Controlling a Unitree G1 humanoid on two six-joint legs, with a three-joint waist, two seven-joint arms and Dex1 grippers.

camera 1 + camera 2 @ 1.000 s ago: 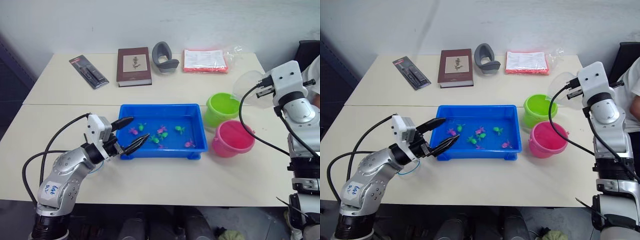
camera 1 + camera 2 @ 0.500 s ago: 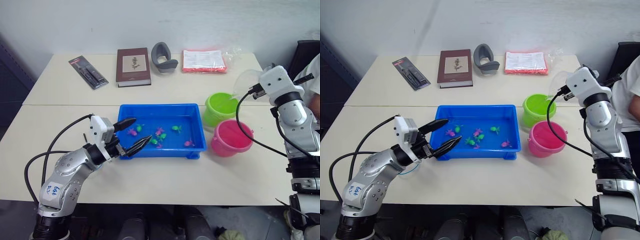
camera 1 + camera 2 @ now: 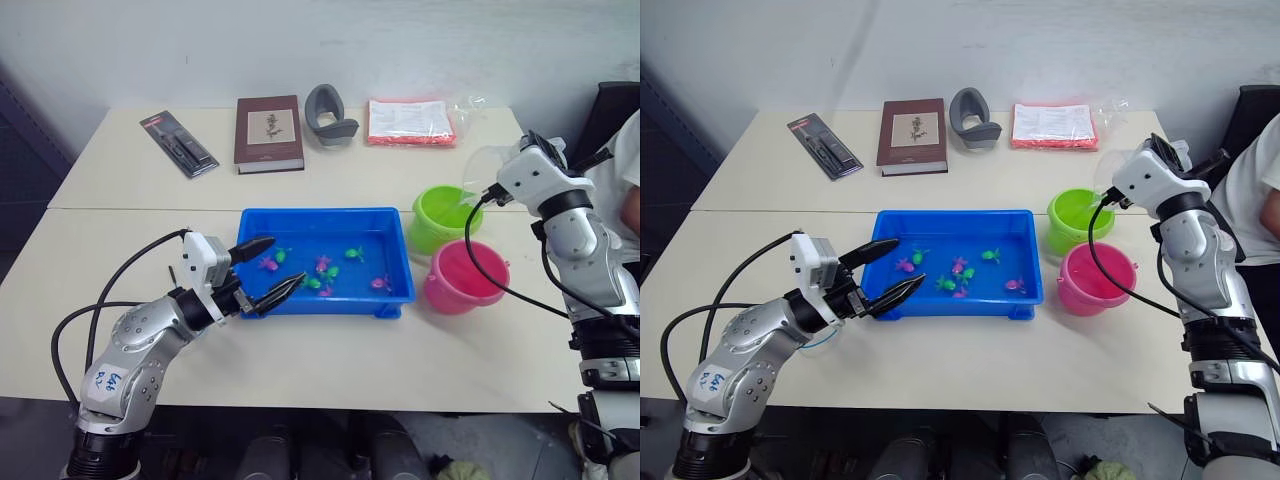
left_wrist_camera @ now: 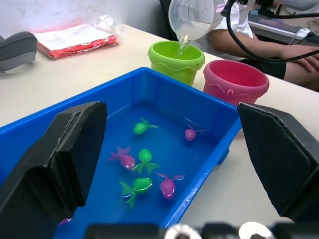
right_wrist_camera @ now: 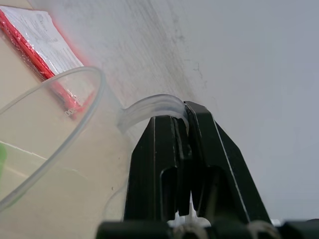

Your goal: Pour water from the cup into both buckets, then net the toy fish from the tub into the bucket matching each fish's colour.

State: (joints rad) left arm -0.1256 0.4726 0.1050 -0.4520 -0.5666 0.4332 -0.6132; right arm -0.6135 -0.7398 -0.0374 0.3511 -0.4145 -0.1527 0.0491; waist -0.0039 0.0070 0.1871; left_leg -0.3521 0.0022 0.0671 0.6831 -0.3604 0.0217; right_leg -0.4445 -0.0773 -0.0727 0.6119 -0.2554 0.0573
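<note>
Over the green bucket (image 3: 443,215), cup (image 4: 193,17) tipped and pouring, its handle pinched in the closed right gripper (image 5: 183,130); pink bucket (image 3: 465,277) apparently unfilled, all fish (image 4: 144,155) unnetted in the blue tub (image 3: 322,219), left gripper (image 3: 265,271) spread, empty, beside it.

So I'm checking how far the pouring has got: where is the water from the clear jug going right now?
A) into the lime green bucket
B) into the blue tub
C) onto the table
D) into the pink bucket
A: the tilted clear jug, held by the right gripper, sends a thin stream into the lime green bucket.
</note>
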